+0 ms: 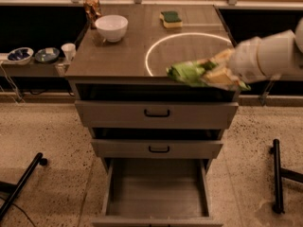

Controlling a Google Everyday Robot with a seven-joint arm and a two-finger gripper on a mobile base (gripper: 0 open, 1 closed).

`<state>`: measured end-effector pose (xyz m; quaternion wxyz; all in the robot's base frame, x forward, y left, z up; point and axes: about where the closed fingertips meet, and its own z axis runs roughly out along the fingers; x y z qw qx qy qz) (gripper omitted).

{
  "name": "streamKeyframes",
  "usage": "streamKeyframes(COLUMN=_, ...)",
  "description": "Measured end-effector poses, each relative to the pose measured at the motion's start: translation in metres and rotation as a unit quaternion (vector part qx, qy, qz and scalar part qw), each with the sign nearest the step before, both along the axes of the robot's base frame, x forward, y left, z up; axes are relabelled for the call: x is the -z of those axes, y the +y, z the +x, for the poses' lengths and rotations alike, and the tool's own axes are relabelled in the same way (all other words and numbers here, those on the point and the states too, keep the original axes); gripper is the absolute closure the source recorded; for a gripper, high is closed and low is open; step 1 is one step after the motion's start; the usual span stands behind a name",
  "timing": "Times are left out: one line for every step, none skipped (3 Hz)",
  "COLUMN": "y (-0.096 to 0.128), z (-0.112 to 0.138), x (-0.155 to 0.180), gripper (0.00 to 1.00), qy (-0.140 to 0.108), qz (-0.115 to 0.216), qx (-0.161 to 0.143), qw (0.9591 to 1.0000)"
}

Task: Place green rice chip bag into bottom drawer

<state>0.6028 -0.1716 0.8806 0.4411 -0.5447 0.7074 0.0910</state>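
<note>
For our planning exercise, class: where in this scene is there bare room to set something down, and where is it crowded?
The bottom drawer floor is bare wall to wall. The cabinet top is free between white bowl and sponge, forward to its front-left edge. Crowded: front right, where the gripper holds the green rice chip bag.

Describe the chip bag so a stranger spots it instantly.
Find the grey drawer cabinet in the middle. At its top's front right edge, the gripper holds the chip bag. It is crinkly, light green and oblong, unlike the blocky green-and-yellow sponge at the back.
</note>
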Motion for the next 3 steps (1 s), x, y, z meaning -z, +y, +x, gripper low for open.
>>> streamKeyframes(y=-0.062, z=-0.043, x=0.062, gripper=1.0, qy=0.037, qz=-0.038, qx=0.037, qw=0.9979)
streamKeyframes(y=-0.072, z=-0.053, x=0.082, gripper=1.0, qy=0.054, qz=-0.04, qx=0.041, qw=0.9969)
streamKeyframes(y=-0.072, z=-0.053, x=0.133, gripper=1.0, qy=0.104, qz=-0.024, qx=0.029, qw=0.9939)
